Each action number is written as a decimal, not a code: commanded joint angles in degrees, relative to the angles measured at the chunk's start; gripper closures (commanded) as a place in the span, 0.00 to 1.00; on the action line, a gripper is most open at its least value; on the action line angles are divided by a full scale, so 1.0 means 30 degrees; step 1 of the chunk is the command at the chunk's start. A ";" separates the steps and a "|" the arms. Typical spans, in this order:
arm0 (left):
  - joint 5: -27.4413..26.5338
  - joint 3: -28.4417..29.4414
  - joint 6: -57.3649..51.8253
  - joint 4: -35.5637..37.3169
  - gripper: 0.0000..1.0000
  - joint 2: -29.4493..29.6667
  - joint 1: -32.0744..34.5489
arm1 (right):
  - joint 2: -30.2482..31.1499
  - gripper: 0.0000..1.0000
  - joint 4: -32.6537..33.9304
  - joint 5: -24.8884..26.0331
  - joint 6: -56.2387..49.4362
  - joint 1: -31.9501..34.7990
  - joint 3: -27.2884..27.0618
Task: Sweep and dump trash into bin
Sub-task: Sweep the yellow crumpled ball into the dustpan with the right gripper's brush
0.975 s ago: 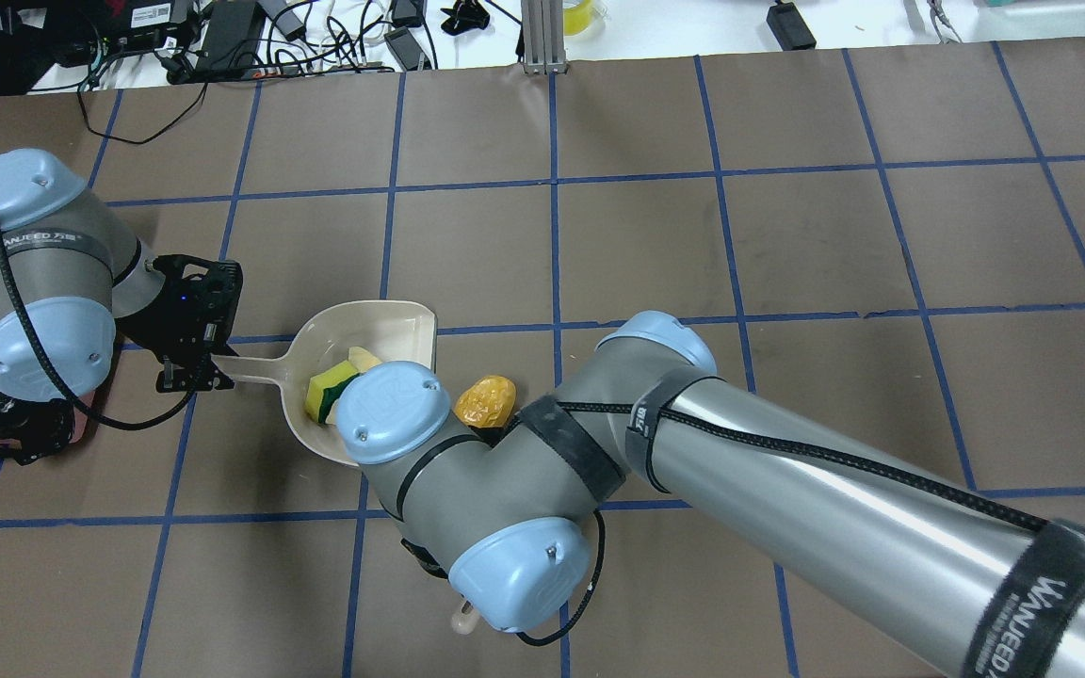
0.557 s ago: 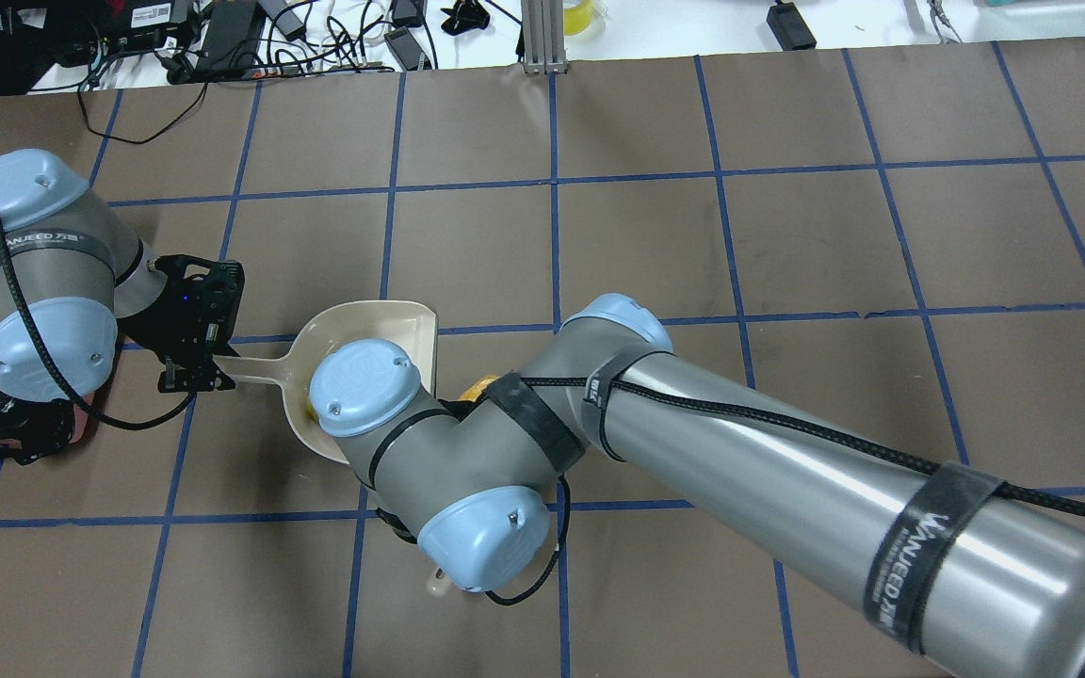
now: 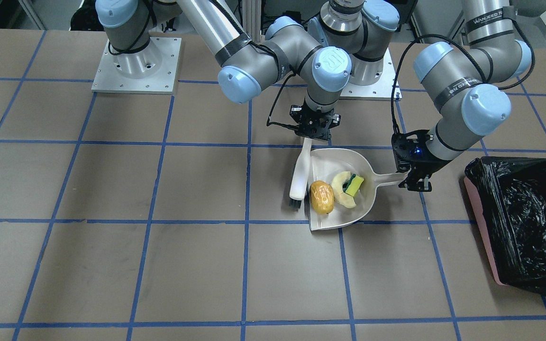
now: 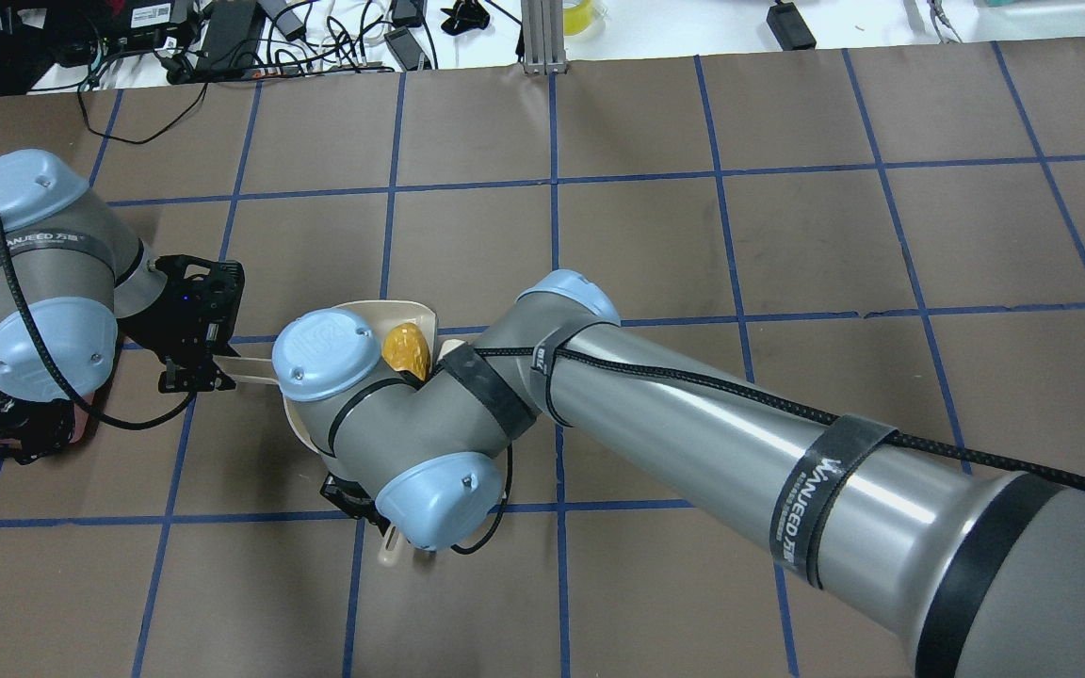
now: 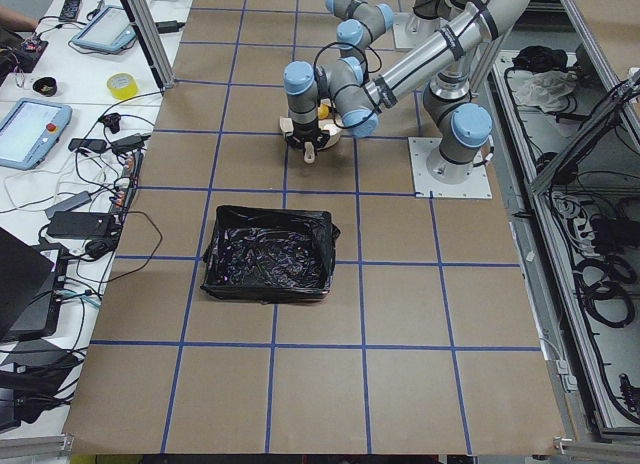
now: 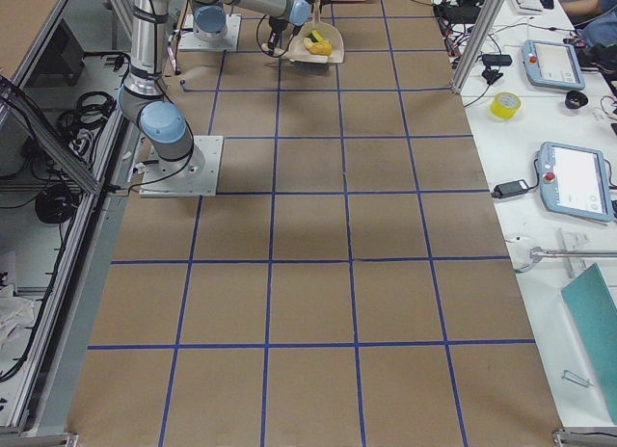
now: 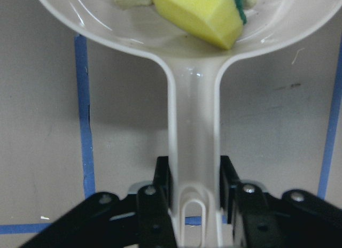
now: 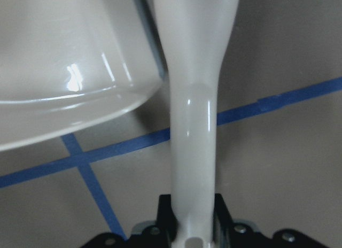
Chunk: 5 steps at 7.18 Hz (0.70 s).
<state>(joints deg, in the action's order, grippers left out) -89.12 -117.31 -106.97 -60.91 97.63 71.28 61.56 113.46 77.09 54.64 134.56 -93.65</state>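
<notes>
The beige dustpan [image 3: 337, 160] lies flat on the table. In it are the golden-brown lump [image 3: 322, 197] at the mouth, the pale yellow rind slice [image 3: 341, 193] and the yellow-and-green sponge [image 3: 355, 184]. My left gripper [image 3: 413, 179] is shut on the dustpan's handle [image 7: 193, 146]. My right gripper [image 3: 314, 133] is shut on the beige brush [image 3: 300, 173], whose black bristles touch the table beside the lump. The pink bin [image 3: 484, 232] with its black bag stands apart, on the left arm's side. In the overhead view my right arm hides most of the pan; the lump [image 4: 406, 350] shows.
The table is brown paper with a blue tape grid. Both arm bases [image 3: 135, 66] stand at the table's robot side. The bin [image 5: 268, 254] also shows in the exterior left view. Cables and tablets [image 6: 554, 62] lie on the white bench beyond the table's far edge.
My right arm has swung toward the dustpan with the brush. The golden-brown lump has moved from the table outside the pan into its mouth. My left arm and the pan have not moved.
</notes>
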 commanded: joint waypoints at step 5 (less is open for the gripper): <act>0.0203 0.0227 -0.0144 0.0029 1.00 0.0004 -0.0262 | 0.0160 1.00 -0.1574 0.0870 -0.4529 -0.0495 0.0837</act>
<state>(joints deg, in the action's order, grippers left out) -88.89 -116.73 -107.10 -60.78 97.58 70.91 61.46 110.91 77.56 42.19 133.90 -91.05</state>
